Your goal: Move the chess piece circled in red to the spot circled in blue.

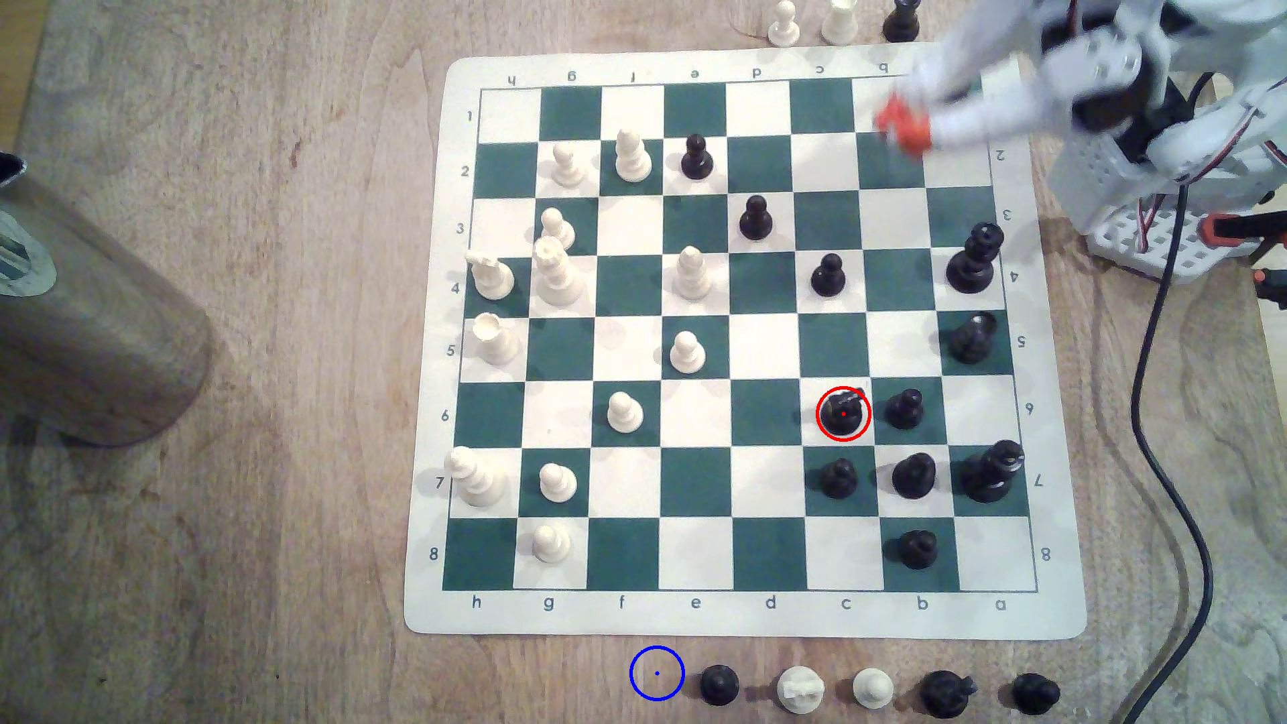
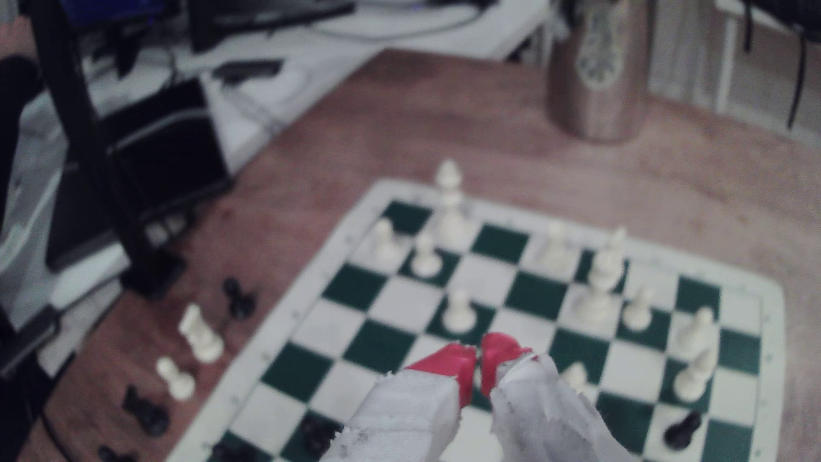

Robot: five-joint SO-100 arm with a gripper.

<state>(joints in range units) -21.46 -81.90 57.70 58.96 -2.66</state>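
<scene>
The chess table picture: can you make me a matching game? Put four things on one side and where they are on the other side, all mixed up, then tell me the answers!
Things:
1. chess piece in the red ring
2. blue-ringed spot
3. gripper
4. metal cup

Places:
A. on bare wood just off the board's lettered h-to-a edge
B. above the board's corner at the exterior view's upper right
C. on a white square in row 6
D. on the table off the board, at the exterior view's left

Pairs: 1-C, 2-A, 3-B, 4-D
</scene>
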